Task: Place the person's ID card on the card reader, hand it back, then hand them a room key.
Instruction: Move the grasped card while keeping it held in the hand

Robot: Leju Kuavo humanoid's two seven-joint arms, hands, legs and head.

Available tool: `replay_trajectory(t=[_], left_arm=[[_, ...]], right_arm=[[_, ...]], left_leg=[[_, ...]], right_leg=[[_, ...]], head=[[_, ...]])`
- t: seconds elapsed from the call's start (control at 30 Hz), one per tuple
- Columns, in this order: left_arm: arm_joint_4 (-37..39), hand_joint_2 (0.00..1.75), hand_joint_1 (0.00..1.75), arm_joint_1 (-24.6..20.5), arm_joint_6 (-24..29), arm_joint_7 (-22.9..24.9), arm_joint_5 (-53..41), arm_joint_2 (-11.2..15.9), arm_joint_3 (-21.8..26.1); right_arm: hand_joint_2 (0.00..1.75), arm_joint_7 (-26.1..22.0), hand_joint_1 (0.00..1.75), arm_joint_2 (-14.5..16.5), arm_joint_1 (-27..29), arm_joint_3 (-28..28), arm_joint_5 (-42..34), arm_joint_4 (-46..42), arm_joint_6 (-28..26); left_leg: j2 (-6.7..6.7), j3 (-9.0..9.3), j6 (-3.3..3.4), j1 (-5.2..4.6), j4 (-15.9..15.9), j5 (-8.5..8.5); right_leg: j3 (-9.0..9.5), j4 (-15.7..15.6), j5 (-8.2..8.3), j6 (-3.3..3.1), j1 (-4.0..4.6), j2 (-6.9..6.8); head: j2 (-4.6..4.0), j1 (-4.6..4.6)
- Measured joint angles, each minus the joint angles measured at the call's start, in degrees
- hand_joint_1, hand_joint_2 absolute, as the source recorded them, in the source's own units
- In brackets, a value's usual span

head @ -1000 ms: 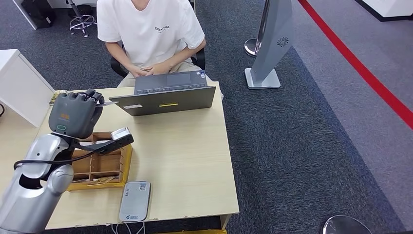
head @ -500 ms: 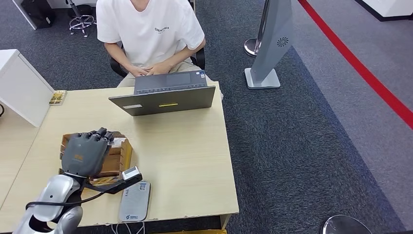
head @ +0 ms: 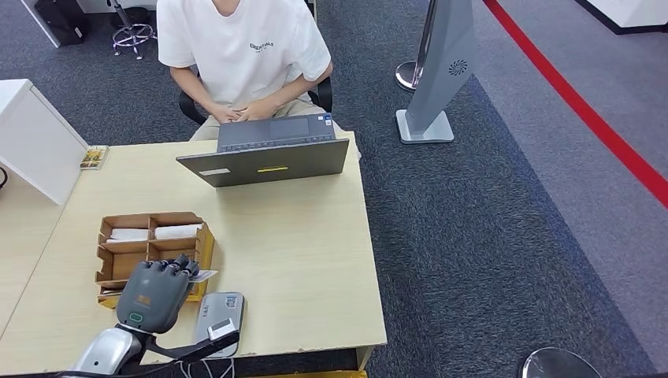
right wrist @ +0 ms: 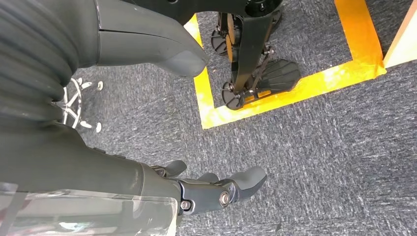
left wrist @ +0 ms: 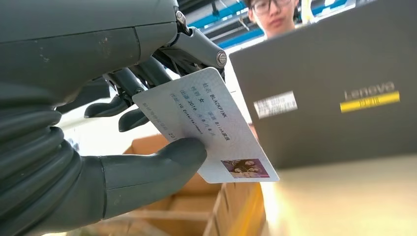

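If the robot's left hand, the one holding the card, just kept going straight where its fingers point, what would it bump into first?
Probably the brown cardboard compartment tray: the left hand, pinching the white ID card, points across the table at it. The dark grey laptop lies further along. Height is unclear, so the hand might pass above the tray.

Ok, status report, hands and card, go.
Left hand pinching ID card, hovering beside card reader. Right hand open, hanging over carpet. Card not on reader. Nothing blocking it.
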Motion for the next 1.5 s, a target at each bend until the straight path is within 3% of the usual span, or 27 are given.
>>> replay_trajectory(t=[0.43,1.5], left_arm=[[0.53,1.75,1.75,4.49,-1.57,-1.81,-0.26,-0.49,-1.37],[4.47,1.75,1.75,3.98,-4.81,-1.38,0.14,-0.17,-4.71]], right_arm=[[1.75,-0.08,0.00,0.00,-0.04,-0.39,0.25,0.00,0.18],[1.75,0.27,0.00,0.00,-0.10,-0.39,2.04,0.00,0.52]], left_leg=[[-0.01,-0.01,0.00,0.00,0.00,0.00],[-0.02,0.01,0.00,0.00,0.00,0.00]], right_leg=[[0.00,0.00,0.00,0.00,0.00,-0.02],[0.01,0.00,0.00,0.00,0.00,-0.04]], head=[[0.00,0.00],[0.01,0.01]])
